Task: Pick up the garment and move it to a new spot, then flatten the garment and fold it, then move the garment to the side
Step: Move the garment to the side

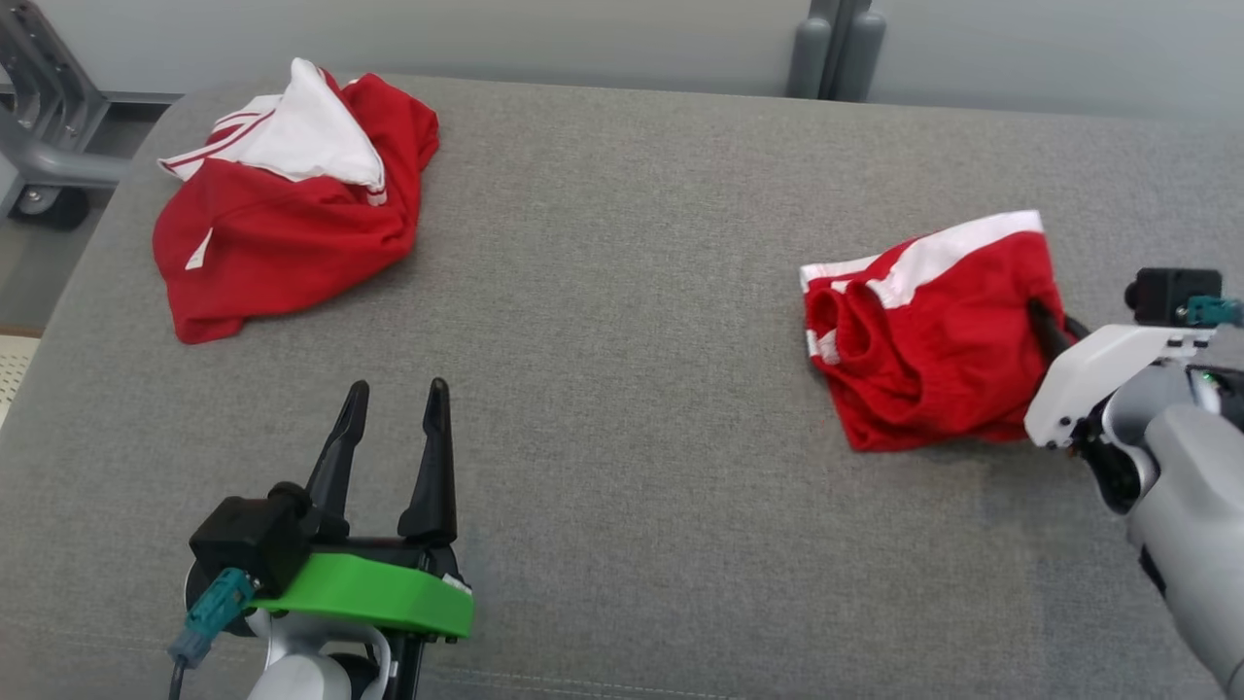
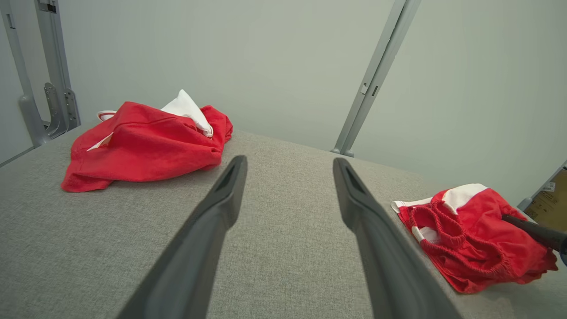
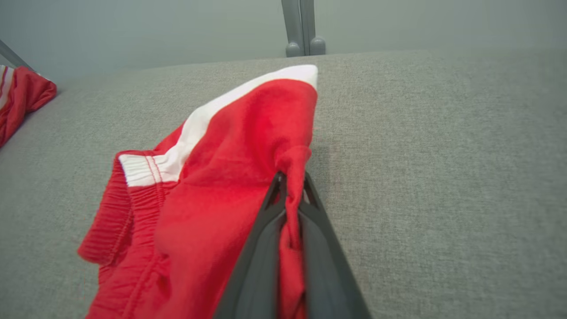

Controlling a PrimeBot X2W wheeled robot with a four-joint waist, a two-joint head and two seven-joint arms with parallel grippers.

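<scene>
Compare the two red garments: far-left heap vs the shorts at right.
The far-left heap is bigger and untouched; the shorts are smaller, pinched by the shut right gripper. The heap shows a broad white panel; the shorts a white stripe and elastic waistband. Both are red-and-white, crumpled on grey fabric.

The right gripper (image 1: 1050,331) has fingertips buried in the red shorts (image 1: 923,340); the other garment (image 3: 22,102), maybe a jersey, gets cropped.
</scene>
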